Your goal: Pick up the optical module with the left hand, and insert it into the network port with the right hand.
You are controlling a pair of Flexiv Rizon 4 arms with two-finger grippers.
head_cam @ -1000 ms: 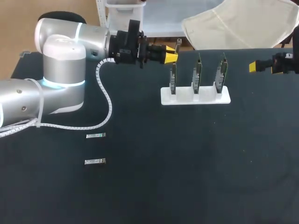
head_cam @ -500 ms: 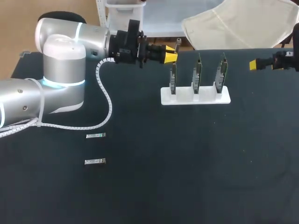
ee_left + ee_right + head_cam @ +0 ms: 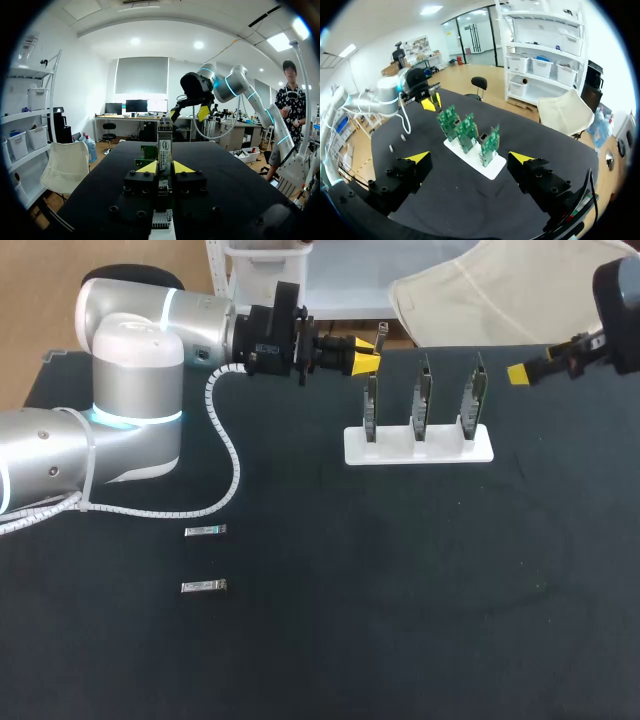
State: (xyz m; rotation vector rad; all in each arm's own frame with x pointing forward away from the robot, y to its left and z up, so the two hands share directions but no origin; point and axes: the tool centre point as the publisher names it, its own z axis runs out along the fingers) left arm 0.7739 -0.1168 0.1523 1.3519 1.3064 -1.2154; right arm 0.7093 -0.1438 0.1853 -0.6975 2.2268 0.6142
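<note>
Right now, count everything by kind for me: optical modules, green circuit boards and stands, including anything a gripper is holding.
optical modules: 3 (two lying on the table at and, one held in the left gripper)
circuit boards: 3 ()
white stand: 1
Total: 7

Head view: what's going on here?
The left gripper is shut on a small silver optical module, held upright near the leftmost of three green circuit boards on a white stand. The right gripper is open and empty, hovering over the black table at its far right. Two more silver modules lie at front left.
</note>
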